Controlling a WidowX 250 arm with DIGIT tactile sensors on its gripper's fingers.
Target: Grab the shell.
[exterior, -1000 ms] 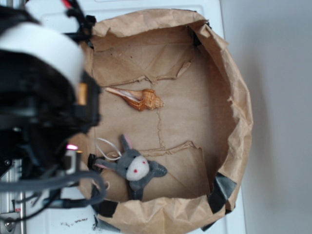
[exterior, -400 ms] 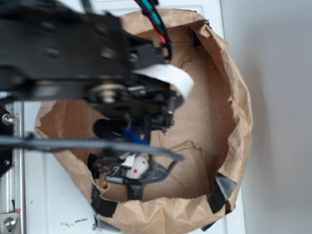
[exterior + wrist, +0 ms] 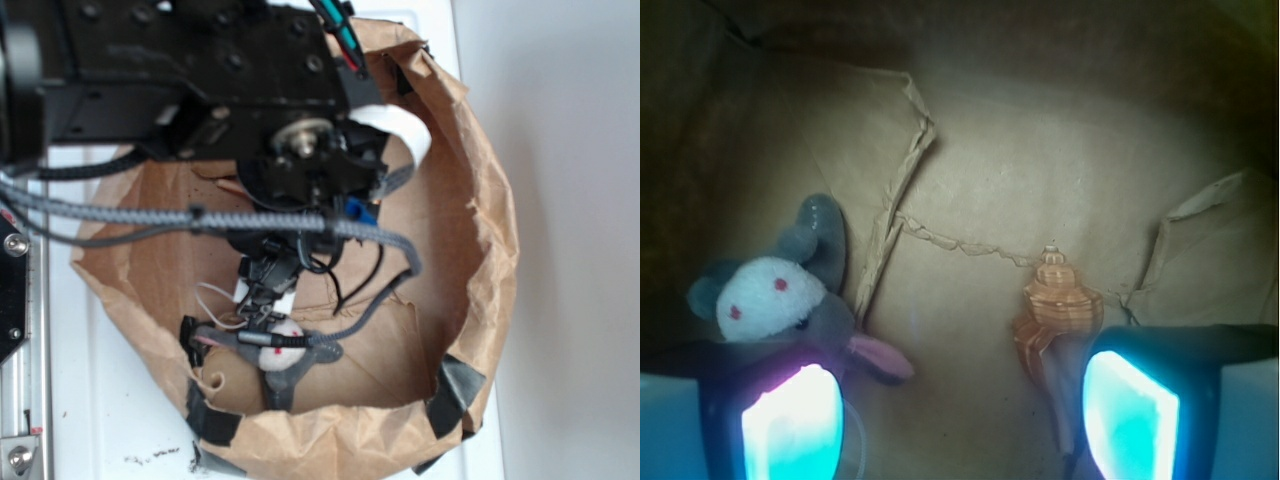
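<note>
In the wrist view the orange-tan shell (image 3: 1055, 310) lies on the brown paper floor. Its knobbly whorled end points away from me, and its pale point runs down just inside my right fingertip (image 3: 1130, 415). My gripper (image 3: 960, 425) is open with bare paper between the glowing pads. It touches nothing. The grey plush animal (image 3: 770, 295) with a white face and pink ear lies by my left fingertip (image 3: 790, 425). In the exterior view my arm covers the shell. The gripper (image 3: 265, 282) hangs low just above the plush (image 3: 283, 345).
Everything sits inside a crumpled brown paper bag (image 3: 490, 230) with raised, torn walls, taped at the near corners with black tape (image 3: 452, 392). Torn paper ridges (image 3: 890, 215) cross the floor. Grey cables (image 3: 380, 240) from the arm hang over the bag. White table surface surrounds it.
The arm has swung from the left edge over the middle of the bag and lowered, covering the shell in the exterior view. The shell and plush have not moved.
</note>
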